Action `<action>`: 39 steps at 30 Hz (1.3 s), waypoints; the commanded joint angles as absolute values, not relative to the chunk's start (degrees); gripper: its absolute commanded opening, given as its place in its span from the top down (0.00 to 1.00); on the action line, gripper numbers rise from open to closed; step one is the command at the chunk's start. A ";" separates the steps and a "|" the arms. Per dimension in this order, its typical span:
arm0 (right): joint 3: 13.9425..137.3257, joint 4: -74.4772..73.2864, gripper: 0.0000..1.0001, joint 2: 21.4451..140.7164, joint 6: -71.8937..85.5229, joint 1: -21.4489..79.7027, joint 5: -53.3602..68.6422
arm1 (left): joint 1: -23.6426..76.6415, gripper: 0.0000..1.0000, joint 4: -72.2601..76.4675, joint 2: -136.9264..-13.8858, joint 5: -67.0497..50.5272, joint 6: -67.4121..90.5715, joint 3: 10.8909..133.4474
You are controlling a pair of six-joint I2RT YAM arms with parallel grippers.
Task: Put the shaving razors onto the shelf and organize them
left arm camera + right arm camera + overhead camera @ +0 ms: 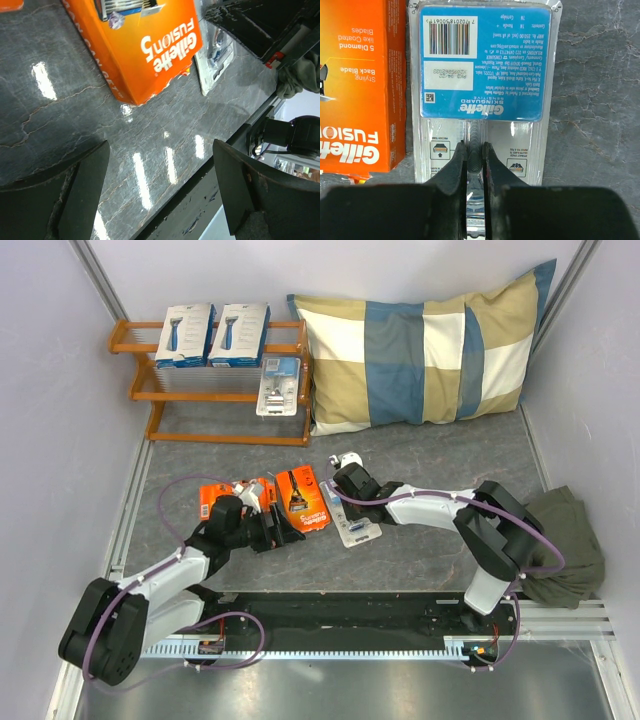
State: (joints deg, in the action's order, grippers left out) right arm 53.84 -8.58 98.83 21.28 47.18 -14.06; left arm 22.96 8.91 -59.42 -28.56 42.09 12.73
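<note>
The shelf (135,392) stands at the back left. Two white razor boxes (186,335) (240,334) lean on its top tier, and a clear blister pack (279,386) rests on the tier below, at the right end. A second blister pack (362,530) (482,65) lies flat on the table. My right gripper (350,498) (475,155) is shut on its raised handle ridge. One orange pack (303,498) (145,45) lies just left of it. Another orange pack (212,496) is half hidden by my left arm. My left gripper (272,530) (160,146) is open over bare table.
A blue-and-beige checked pillow (420,350) leans on the back wall right of the shelf. A green cloth (565,540) is bunched at the right edge, beside my right arm. A metal rail (560,620) runs along the near edge.
</note>
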 commanded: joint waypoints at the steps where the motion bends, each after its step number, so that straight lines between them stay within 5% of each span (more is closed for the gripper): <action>1: 53.96 -11.77 1.00 98.70 22.59 47.20 -15.91 | 23.20 0.10 8.09 -56.00 -27.69 40.70 13.97; 15: 50.54 -8.80 1.00 81.84 30.21 47.20 -18.98 | 23.91 0.11 -6.23 -44.65 -21.10 37.00 22.85; 24: 37.72 8.93 1.00 64.97 49.90 47.11 -21.27 | 26.01 0.11 -7.56 -42.63 -17.58 37.97 24.96; 39: 26.72 28.48 1.00 63.81 75.06 47.11 -20.13 | 41.65 0.15 3.95 -47.89 -9.41 30.94 27.25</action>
State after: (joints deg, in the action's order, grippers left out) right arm 27.22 21.43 64.58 68.99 47.09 -19.18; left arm 38.22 -3.46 -46.22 -13.67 35.55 24.77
